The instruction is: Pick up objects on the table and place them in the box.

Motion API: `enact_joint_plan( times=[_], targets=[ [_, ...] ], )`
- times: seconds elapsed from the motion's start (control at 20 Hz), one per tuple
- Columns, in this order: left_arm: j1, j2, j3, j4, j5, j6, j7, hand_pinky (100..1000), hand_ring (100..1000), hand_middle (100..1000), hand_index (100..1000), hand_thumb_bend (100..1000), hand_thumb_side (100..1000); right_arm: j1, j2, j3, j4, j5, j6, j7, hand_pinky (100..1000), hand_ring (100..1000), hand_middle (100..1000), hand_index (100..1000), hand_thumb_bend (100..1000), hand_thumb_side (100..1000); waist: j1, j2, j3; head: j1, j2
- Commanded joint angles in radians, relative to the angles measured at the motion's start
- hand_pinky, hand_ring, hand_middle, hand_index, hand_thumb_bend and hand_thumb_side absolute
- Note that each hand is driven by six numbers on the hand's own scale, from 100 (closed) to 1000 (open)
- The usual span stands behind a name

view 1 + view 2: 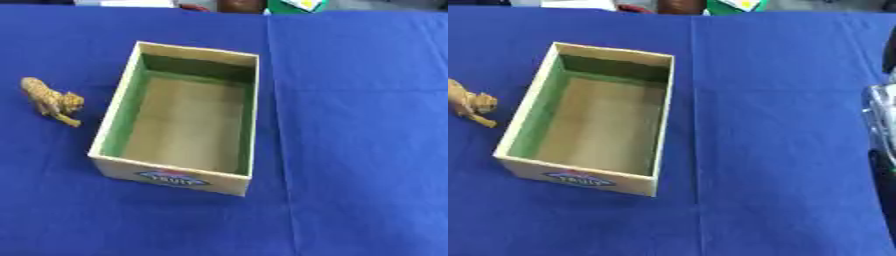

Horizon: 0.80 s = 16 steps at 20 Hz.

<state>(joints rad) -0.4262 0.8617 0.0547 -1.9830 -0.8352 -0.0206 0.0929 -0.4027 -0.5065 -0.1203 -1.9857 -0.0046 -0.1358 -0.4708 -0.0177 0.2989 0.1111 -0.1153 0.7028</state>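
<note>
Box: a cardboard box [179, 125] with green inner walls stands open on the blue tablecloth [359, 150], a blue label on its near wall.
Toy: a tan toy animal [52, 101] stands on the cloth just left of the box, apart from it.
Right arm: a silver and black part [881, 125] shows at the right edge of the right eye view; its fingers cannot be told.
Left hand: out of both views.

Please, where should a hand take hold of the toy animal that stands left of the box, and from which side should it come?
Probably across the trunk of the toy animal, between its front and hind legs, coming from above. It stands upright on the blue cloth, so its back faces up, and the trunk looks like its thickest part. It stands apart from the box, leaving room for fingers on both flanks.
</note>
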Motion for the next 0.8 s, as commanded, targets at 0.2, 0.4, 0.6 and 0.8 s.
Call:
enact_joint_plan(
  times=[0.2,0.4,0.6,0.8],
  targets=[
    [-0.102,0.173,-0.087,0.031,-0.070,-0.121,-0.357,722,846,826,962,426,1000,-0.007,-0.036,0.002,-0.014,0.007,0.001,0.008,802,704,766,853,100,1000,0.005,-0.026,-0.006,0.003,-0.005],
    [-0.171,0.201,-0.155,0.059,-0.042,-0.170,-0.519,722,851,827,959,725,1000,-0.008,-0.038,0.006,-0.014,0.006,0.002,0.014,801,704,766,853,100,1000,0.009,-0.028,-0.010,0.006,-0.008],
    [-0.233,0.189,-0.223,0.087,-0.010,-0.193,-0.632,720,853,833,973,815,1000,-0.004,-0.037,0.009,-0.014,0.004,0.004,0.018,802,703,765,853,100,1000,0.013,-0.026,-0.012,0.011,-0.014],
    [-0.286,0.167,-0.290,0.143,0.031,-0.200,-0.735,733,871,869,1000,704,926,-0.002,-0.037,0.011,-0.014,0.001,0.005,0.020,802,701,765,852,100,1000,0.017,-0.025,-0.016,0.015,-0.016]
  ],
)
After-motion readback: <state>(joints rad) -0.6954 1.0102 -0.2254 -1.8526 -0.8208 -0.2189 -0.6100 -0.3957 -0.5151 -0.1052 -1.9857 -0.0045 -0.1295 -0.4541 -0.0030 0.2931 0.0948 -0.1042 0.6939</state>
